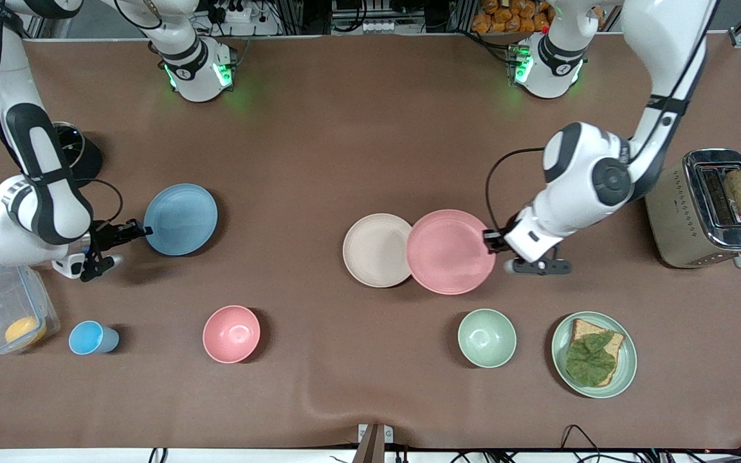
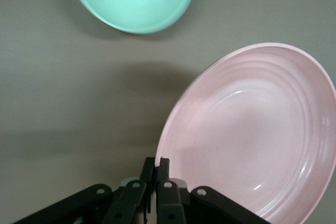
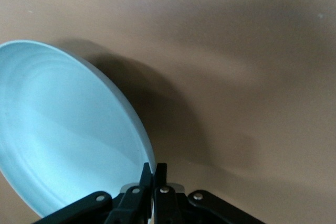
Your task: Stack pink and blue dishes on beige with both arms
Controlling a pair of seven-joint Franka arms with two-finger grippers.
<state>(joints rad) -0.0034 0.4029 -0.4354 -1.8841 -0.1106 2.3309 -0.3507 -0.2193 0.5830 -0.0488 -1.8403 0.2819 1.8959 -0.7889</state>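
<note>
Right of frame centre, the left claw pinches the rim of the pink plate, which overlaps the edge of the beige plate. At mid-left, the right claw clamps the blue plate's rim.

Even overhead light is falling on the table; soft shadows are trailing the plates; wrist views are blurring slightly.

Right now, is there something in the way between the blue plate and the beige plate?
Nothing visible on the bare table between them. The right tool holds the blue plate; the pink plate, in the left tool, already overlaps the beige plate.
</note>
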